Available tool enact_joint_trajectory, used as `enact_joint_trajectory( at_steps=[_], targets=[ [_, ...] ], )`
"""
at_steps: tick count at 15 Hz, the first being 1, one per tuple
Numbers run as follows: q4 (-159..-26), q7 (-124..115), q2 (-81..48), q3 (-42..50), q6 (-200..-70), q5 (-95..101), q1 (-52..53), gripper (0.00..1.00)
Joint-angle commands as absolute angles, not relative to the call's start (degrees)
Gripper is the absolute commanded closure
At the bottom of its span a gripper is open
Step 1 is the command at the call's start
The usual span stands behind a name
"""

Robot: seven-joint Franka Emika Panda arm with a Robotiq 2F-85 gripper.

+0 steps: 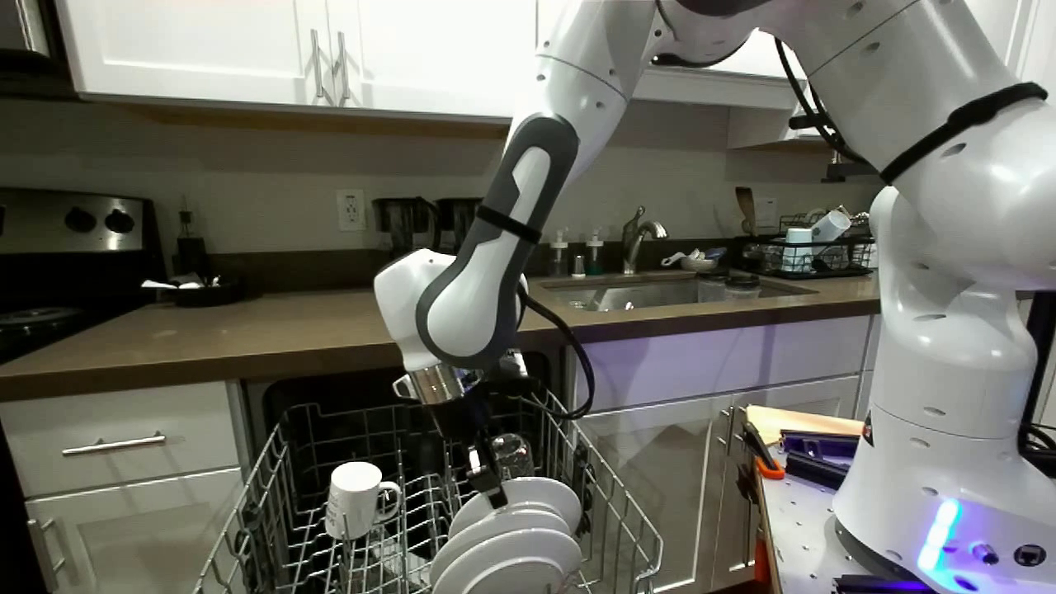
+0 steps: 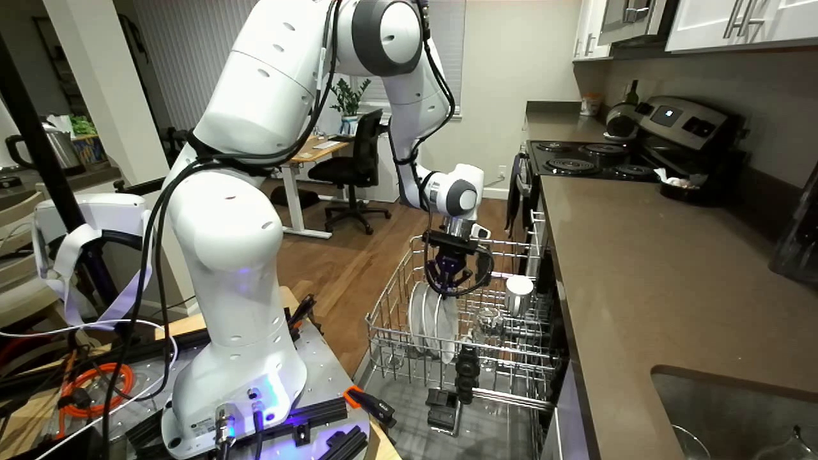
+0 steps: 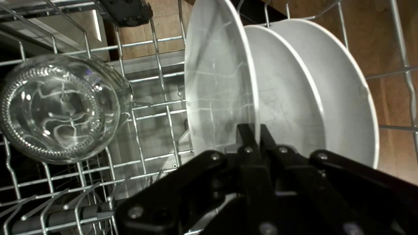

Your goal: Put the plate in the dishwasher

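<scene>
One glossy white round plate (image 3: pixel 219 75), pinched by the black two-fingered gripper (image 3: pixel 256 133), seems nearly placed; next, seat and release.

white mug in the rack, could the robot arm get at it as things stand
Probably not straight away: the tool looks clamped on a plate by its rim. After letting go, likely yes; nothing covers the mug.

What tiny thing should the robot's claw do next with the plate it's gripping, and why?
Probably open the gripper slightly and let go: its fingers pinch the rim of the plate, which seems settled on edge in the dishwasher rack, beside two more plates.
</scene>
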State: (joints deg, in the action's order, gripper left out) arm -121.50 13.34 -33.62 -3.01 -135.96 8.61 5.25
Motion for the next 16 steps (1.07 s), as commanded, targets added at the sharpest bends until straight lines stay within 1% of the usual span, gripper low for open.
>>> enact_joint_trajectory(
  at_steps=[1,14,15,16],
  targets=[
    [-120.50,13.71,-34.22,-3.94,-136.47,9.18,4.58,0.94],
    [-122.21,12.49,-34.54,-4.57,-140.01,10.59,6.07,0.94],
    [-119.34,13.20,-33.60,-4.91,-135.94,10.20,6.05,0.94],
    [-119.58,12.59,-33.21,-4.91,-135.99,10.28,6.43,0.94]
  ],
)
